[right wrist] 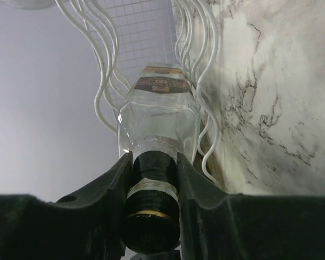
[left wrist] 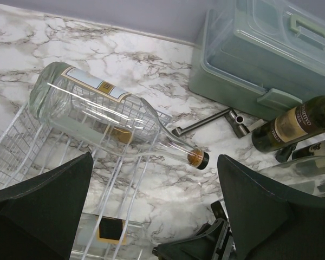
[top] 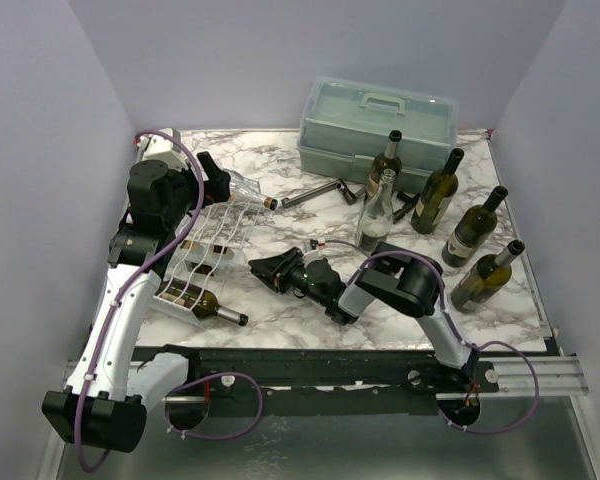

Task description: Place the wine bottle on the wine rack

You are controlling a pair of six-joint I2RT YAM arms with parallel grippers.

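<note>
Nearest, on the near row of the wine rack [top: 220, 225]: a dark bottle [top: 202, 304], lying down. Just past it, in the middle row: the wine bottle [right wrist: 158, 116], lying in the wavy wires, neck toward the right. Right hand [right wrist: 154, 162] closed snug on that neck, just under the dark cap. Good place to hold: thin and easy to pinch. Made of glass though, so hard, smooth, slippery and easy to break. Looks empty, so likely not very heavy. Best to let go softly. Brown and gold label on it, words too blurry to read.

Farther on: left hand [left wrist: 154, 162] wide open, holding nothing, over the far end of the rack. There, a clear bottle [left wrist: 105, 114] resting on its side, pale label too small to read.

Far right on the tabletop [top: 280, 315]: more standing bottles [top: 438, 190] and a green toolbox [top: 378, 120].
</note>
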